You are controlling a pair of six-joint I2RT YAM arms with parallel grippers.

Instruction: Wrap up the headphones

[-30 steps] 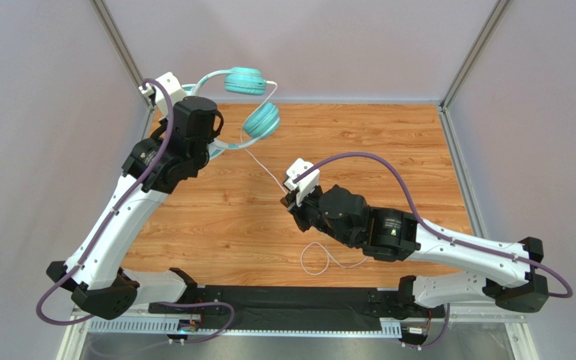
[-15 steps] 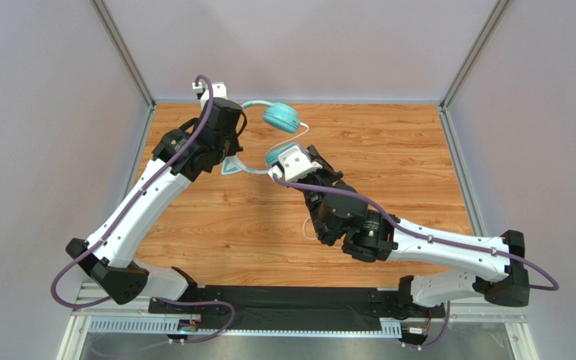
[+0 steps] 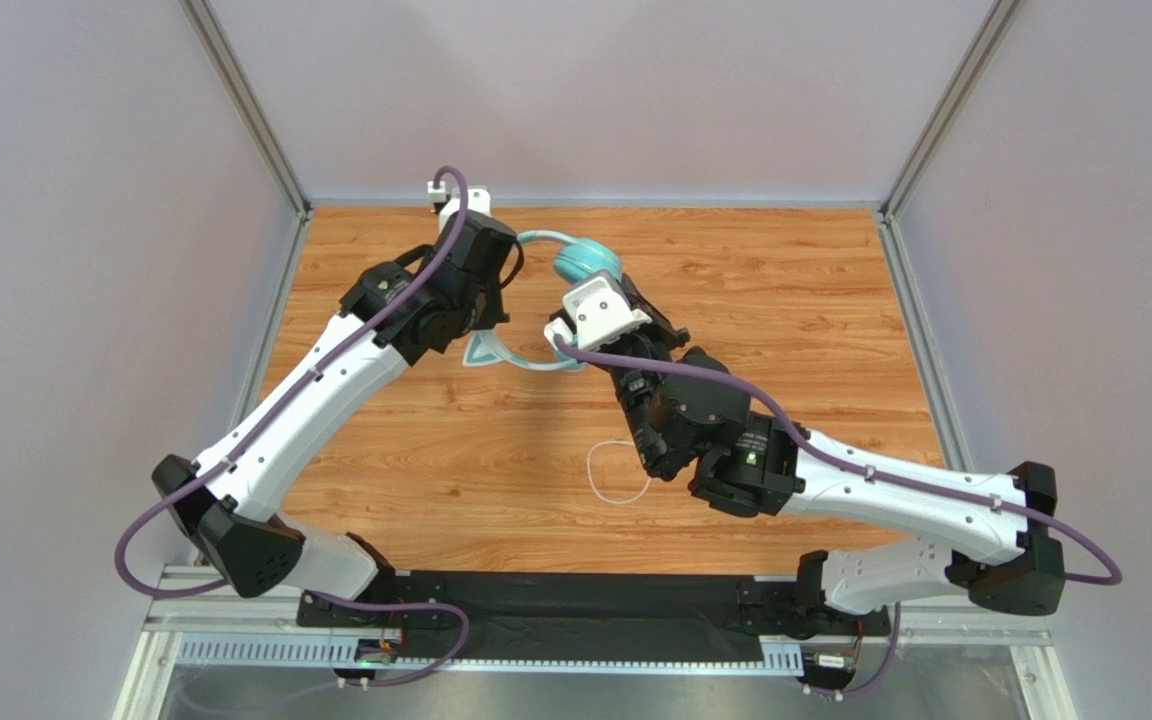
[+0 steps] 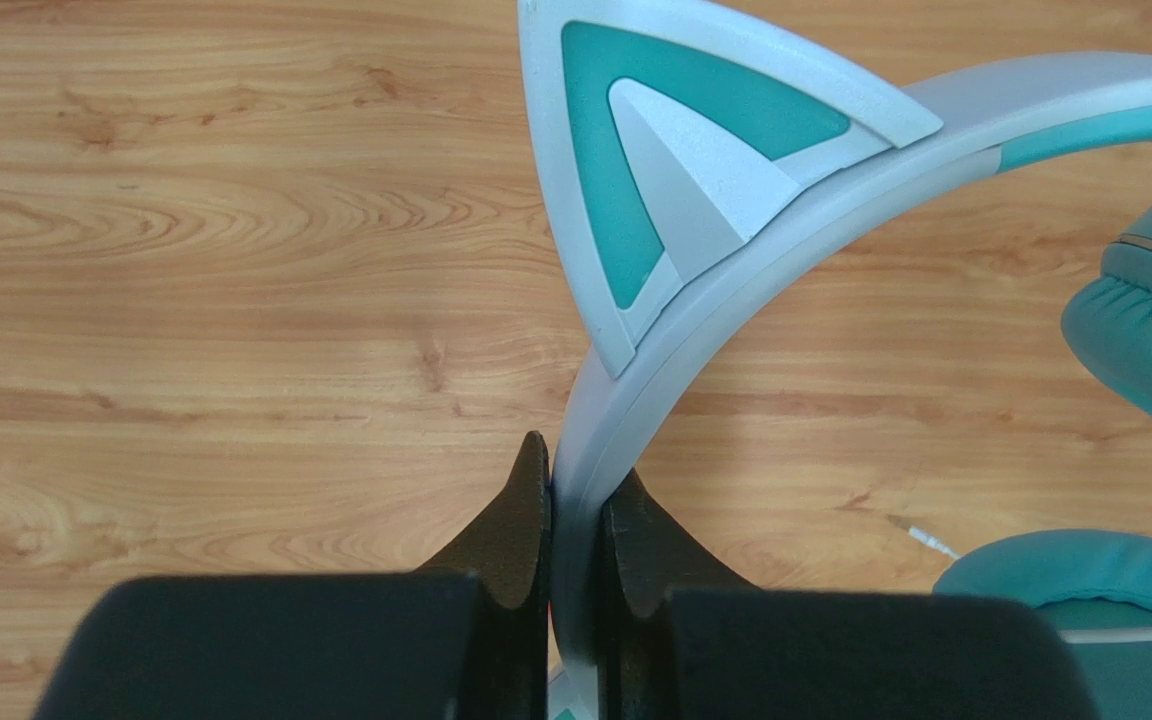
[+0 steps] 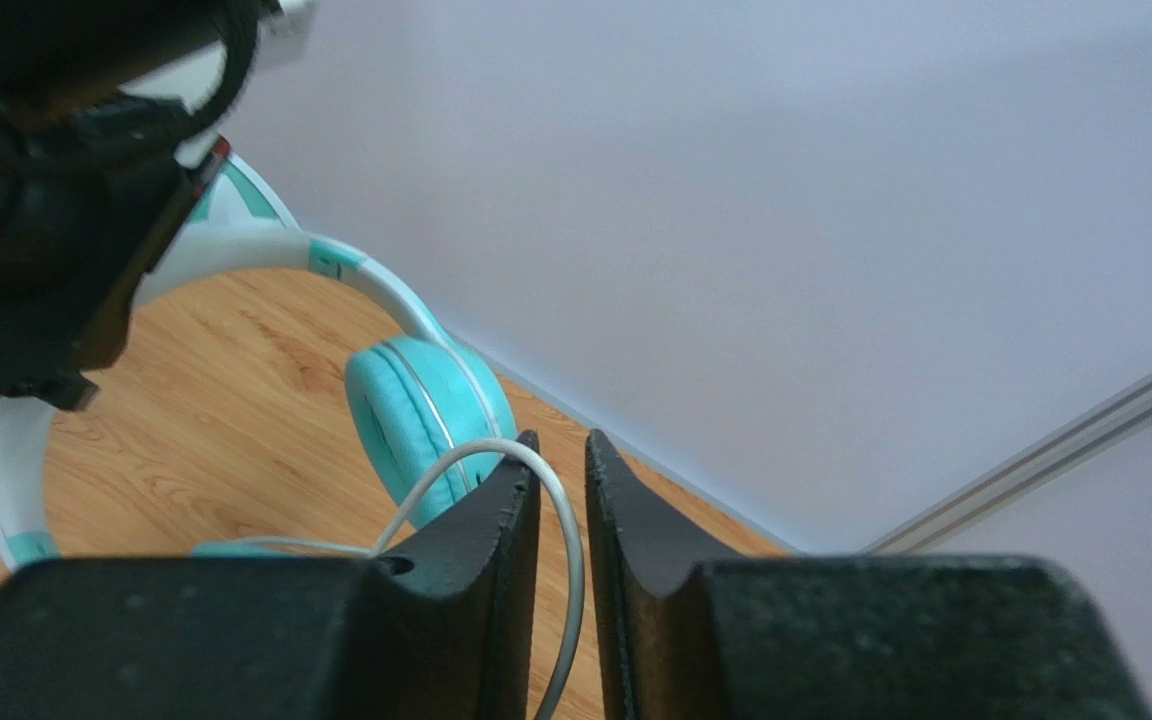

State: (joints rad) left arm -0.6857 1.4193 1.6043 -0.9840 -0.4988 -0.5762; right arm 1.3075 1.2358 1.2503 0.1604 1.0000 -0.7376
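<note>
Left jaws on headband (image 4: 624, 402), right on cable (image 5: 500, 446)

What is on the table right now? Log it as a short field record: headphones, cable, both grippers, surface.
item: teal over-ear headphones with a pale cat-eared band, between the two grippers
left gripper: shut on the pale headband, just below one pointed cat ear
right gripper: thin white cable runs between its near-closed fingers; a firm pinch cannot be confirmed
cable slack: a loop lies beside the right arm
surface: wooden tabletop
</note>
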